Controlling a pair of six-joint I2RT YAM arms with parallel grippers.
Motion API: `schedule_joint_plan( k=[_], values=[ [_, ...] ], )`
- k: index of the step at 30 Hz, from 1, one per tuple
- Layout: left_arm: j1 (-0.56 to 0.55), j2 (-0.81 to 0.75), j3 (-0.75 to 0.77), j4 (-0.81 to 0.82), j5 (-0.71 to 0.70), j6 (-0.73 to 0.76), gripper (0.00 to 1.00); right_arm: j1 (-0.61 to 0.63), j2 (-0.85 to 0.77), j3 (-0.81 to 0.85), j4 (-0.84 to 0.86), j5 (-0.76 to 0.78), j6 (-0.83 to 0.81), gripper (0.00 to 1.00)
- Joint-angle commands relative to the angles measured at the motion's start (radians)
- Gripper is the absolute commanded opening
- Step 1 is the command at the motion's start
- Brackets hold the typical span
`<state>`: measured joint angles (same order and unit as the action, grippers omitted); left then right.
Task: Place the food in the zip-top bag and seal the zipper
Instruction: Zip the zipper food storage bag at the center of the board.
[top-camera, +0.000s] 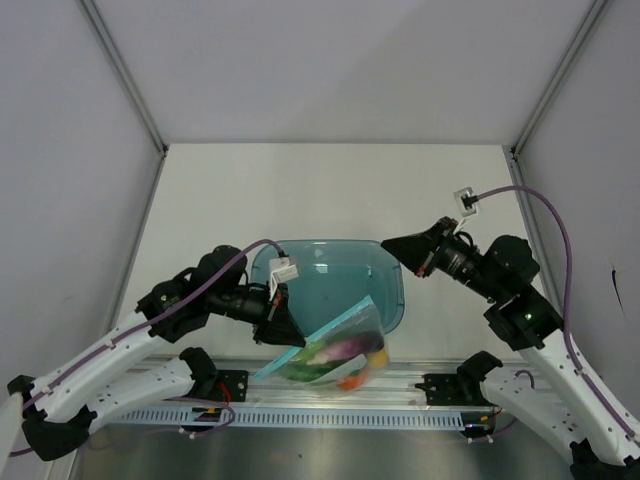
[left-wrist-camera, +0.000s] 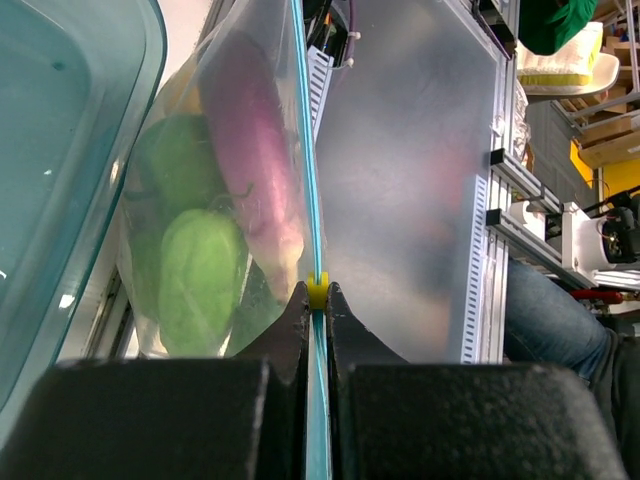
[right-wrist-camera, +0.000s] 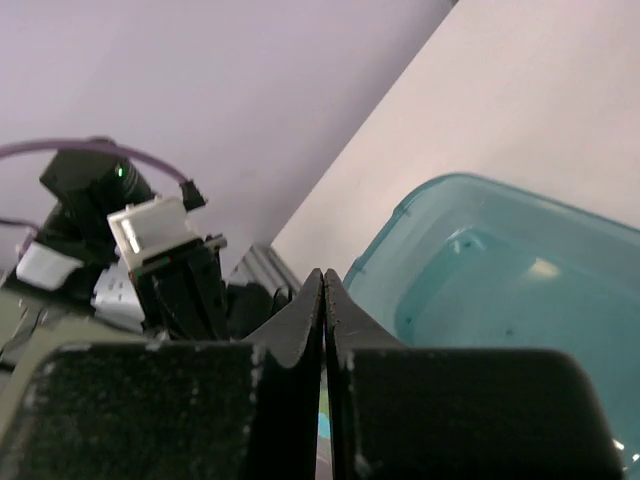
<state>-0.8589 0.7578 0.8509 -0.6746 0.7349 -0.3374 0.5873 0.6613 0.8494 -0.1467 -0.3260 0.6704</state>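
Left end effector (left-wrist-camera: 317, 292) — tight on zipper (left-wrist-camera: 307, 150)

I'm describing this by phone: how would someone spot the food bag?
Find the big blue tub on the table. At its near edge hangs a clear bag of colourful toy produce, pinched by the left tool. Unlike the rigid tub, it is floppy, with a teal strip along its mouth.
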Motion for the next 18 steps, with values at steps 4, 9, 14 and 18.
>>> schedule_joint_plan(
  k=[4, 9, 14, 18],
  values=[
    [0.011, 0.024, 0.008, 0.046, 0.043, -0.022, 0.01, -0.012, 0.113, 0.048, -0.024, -0.373, -0.129, 0.24],
    [0.011, 0.037, 0.03, 0.049, 0.061, -0.012, 0.01, -0.012, 0.172, 0.057, -0.108, -0.524, -0.199, 0.59],
    [0.011, 0.043, 0.053, 0.037, 0.058, -0.002, 0.01, 0.012, 0.207, -0.016, -0.024, -0.696, -0.17, 0.61],
    [0.011, 0.051, 0.062, 0.032, 0.061, 0.001, 0.01, 0.1, 0.215, -0.019, -0.057, -0.69, -0.206, 0.61]
  ],
)
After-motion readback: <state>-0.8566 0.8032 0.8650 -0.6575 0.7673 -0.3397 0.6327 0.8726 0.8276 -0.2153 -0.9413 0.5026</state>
